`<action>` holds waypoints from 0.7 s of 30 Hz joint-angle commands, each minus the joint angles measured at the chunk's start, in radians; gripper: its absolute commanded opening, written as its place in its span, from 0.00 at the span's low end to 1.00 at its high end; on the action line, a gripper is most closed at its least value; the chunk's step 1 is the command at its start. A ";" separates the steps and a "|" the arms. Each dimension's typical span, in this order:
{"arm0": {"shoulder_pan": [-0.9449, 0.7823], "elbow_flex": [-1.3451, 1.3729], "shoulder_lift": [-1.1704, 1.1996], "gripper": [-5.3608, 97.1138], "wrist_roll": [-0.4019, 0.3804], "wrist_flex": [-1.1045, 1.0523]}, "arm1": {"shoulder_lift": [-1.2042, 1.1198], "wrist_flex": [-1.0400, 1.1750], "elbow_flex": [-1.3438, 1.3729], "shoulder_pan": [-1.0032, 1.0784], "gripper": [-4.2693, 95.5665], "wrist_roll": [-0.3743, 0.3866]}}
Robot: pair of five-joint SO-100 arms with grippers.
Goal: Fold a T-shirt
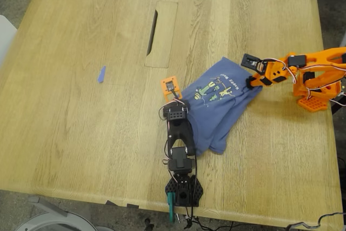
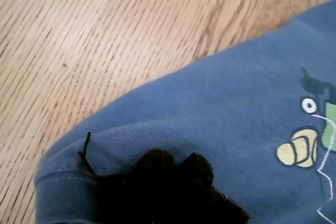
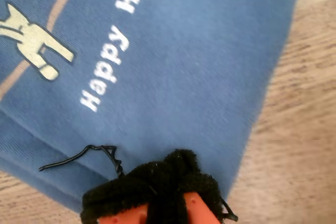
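**Item:** slate-blue short-sleeved cotton T-shirt (image 1: 216, 106) with a chest print of green and yellow cartoon figures (image 1: 213, 90) and pale lettering (image 3: 113, 59).
- Lies on the pale oak table (image 1: 81, 133), toward the exterior view's right, between the two arms.
- Already doubled into a slanted, rumpled bundle, print side up.
- Fold apparently part done, edges uneven.

**Holder one:** my first gripper (image 1: 181, 105), black with fuzzy dark padding (image 2: 173, 174).
- Rests on the shirt's stitched edge at the bundle's side nearest the exterior view's left.
- Cloth ridges gather toward the pads.
- Cannot tell whether the jaws are clamped on fabric or merely pressed against it.

**Holder two:** my second gripper (image 1: 253, 82), orange with black padding (image 3: 168, 179).
- Sits at the shirt's edge nearest the exterior view's right, just past the lettering.
- Pads look drawn together, but cannot tell whether cloth lies between them.

**Handling notes, by judgement:**
- Confirm a firm pinch through every layer at both edges before lifting. Soft cotton likely to slip or shed a lower layer.
- Raise both edges level and carry them over together, keeping the span taut so no crease forms across the print.
- Lay down low and flat, then release.
- Risk: uneven pull dragging the whole bundle along the table.

**Also present:** tiny blue scrap (image 1: 101, 74), well apart; inset cable slot (image 1: 152, 24).
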 commanded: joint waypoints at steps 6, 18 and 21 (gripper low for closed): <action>-0.144 0.054 0.112 0.05 0.011 -0.006 | 0.225 0.132 0.084 0.118 0.04 -0.008; -0.314 0.067 0.210 0.05 0.052 0.052 | 0.360 0.213 0.110 0.360 0.04 -0.041; -0.377 0.080 0.236 0.05 0.077 0.060 | 0.376 0.210 0.118 0.437 0.04 -0.052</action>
